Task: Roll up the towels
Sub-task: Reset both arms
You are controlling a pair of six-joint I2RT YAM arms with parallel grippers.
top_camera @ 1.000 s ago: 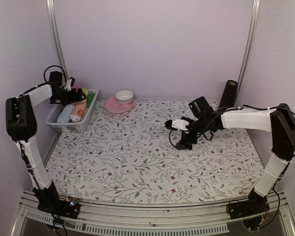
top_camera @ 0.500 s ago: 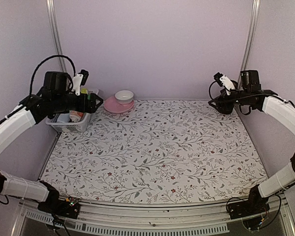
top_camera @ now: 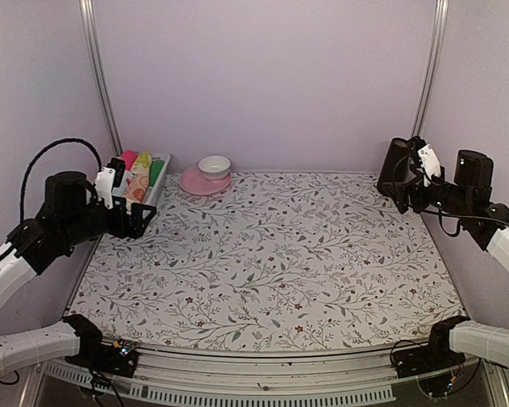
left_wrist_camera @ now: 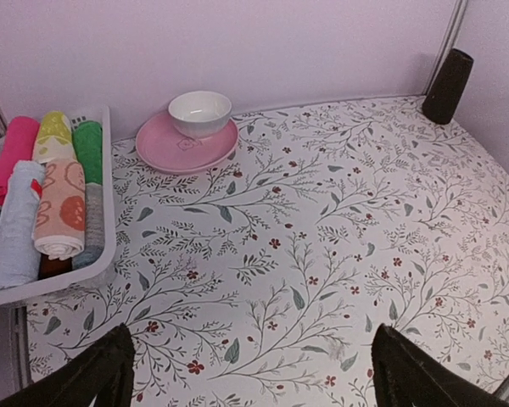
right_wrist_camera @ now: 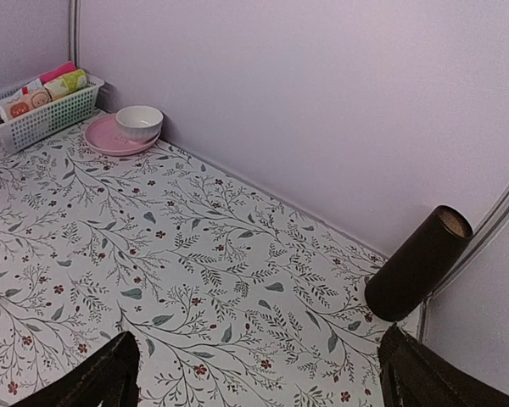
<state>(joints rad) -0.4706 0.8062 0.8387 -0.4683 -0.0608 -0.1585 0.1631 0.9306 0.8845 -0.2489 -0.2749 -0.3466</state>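
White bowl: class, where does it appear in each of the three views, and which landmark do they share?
Top external: white bowl at the back, left of centre.
Left wrist: bowl upper left.
Right wrist: bowl upper left.
Shared landmark: the white basket left of it.

Fingers spread wide and empty, the right gripper [right_wrist_camera: 256,360] hangs over the floral table sheet [right_wrist_camera: 195,254]. A dark cylinder [right_wrist_camera: 417,264] stands just ahead of its right finger. Far ahead to the left, a white basket [right_wrist_camera: 47,114] holding the peach-orange towel [right_wrist_camera: 19,108] sits beside a pink plate [right_wrist_camera: 106,140] carrying a white bowl [right_wrist_camera: 139,121].
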